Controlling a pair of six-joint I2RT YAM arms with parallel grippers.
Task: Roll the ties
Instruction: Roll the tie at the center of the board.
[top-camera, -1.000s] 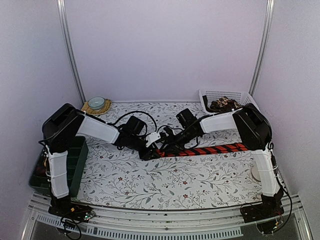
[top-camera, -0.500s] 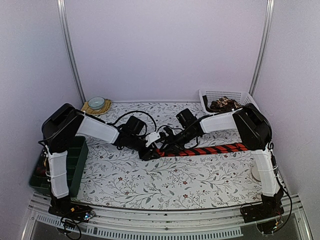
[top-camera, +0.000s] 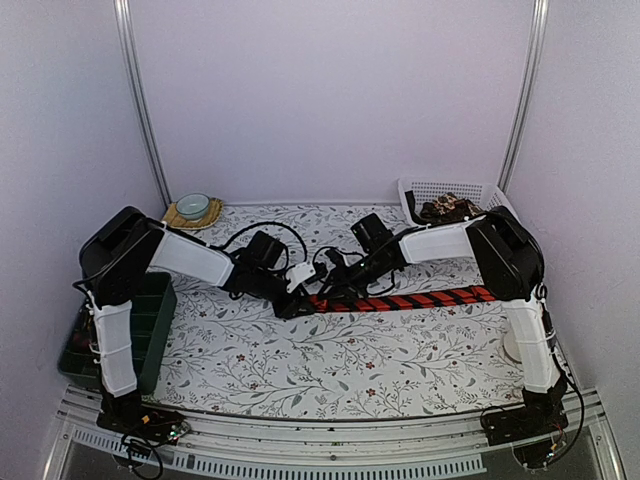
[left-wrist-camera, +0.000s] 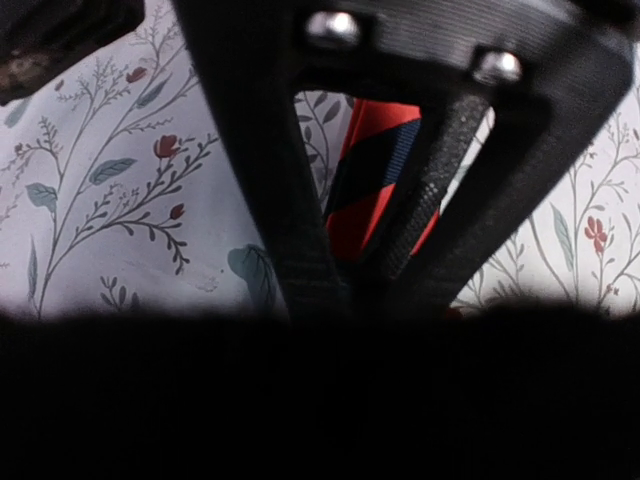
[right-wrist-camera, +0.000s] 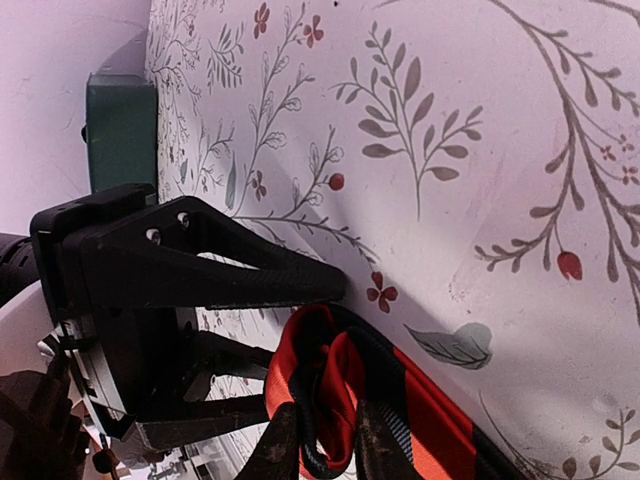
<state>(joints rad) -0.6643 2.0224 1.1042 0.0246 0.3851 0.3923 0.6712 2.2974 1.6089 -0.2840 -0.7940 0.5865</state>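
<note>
Fingers of the right gripper (right-wrist-camera: 330, 455) pinch the folded end of the red tie (top-camera: 420, 299), which lies flat across the surface (top-camera: 300, 360). The left gripper (right-wrist-camera: 300, 350) fingers straddle that end; clamping cannot be determined.

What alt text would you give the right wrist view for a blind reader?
The right jaws pinch the folded end of a red-and-black striped tie on a floral tablecloth; the left jaws stand apart beside the fold.
</note>
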